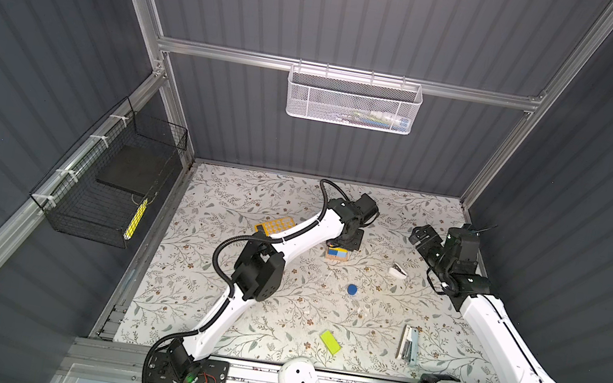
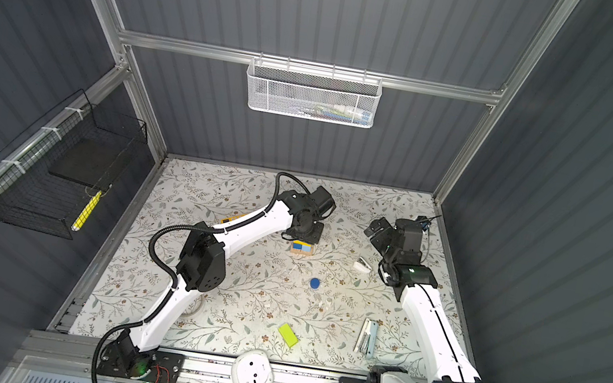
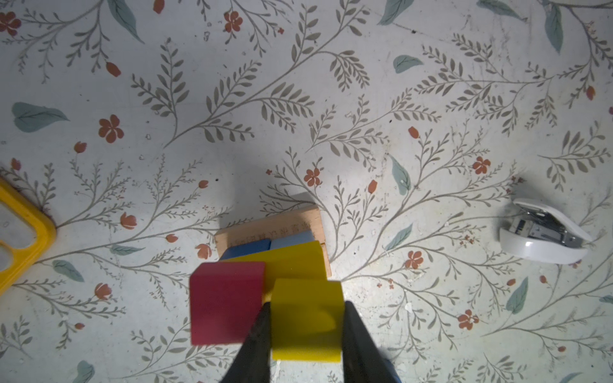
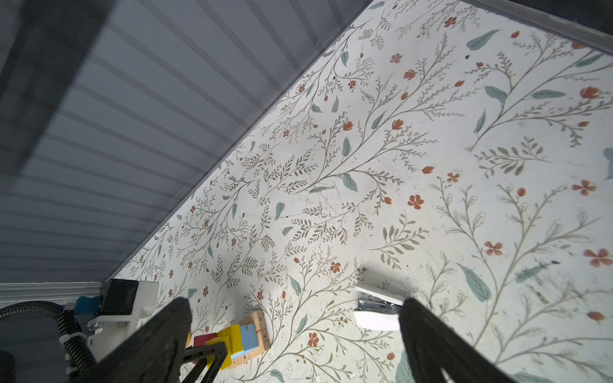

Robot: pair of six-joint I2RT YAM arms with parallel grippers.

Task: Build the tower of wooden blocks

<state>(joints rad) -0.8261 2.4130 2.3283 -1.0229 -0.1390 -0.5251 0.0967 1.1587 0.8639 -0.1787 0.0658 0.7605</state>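
1. Two loose pieces nearest: lime bar flat on the mat, blue cylinder beyond it. Both are well apart from the tower.
2. Tower is mid-mat: tan bar as base, blue cube and light-blue cube on it, yellow bar across them, pink cube on top.
3. Left claw is pinching the yellow cube just beside the pink cube. Can't tell if it's seated.
4. Risk: one finger sits between the two cubes, so opening could shove the pink cube off. An off-centre release could tip the yellow bar.
5. Right claw is farther back, spread wide, empty, near the stapler.
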